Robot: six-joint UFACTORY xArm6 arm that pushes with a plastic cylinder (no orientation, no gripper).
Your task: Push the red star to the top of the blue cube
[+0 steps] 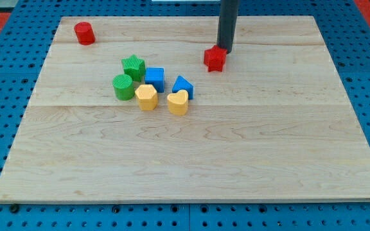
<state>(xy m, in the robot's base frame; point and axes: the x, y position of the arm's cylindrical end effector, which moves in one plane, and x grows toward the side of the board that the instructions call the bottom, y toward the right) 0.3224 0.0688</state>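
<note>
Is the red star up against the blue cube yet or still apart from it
Apart. The red star sits toward the view's top right of the blue cube, with bare board between them. My tip touches the star's upper right side.

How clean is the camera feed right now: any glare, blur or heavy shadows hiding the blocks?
Camera view: even, soft light, with no glare on the wooden board; shadows are short and faint. The red star and blue cube look sharp, edges readable. My tip sits against the star's upper right side; the rod's top is cut off by the frame.
</note>
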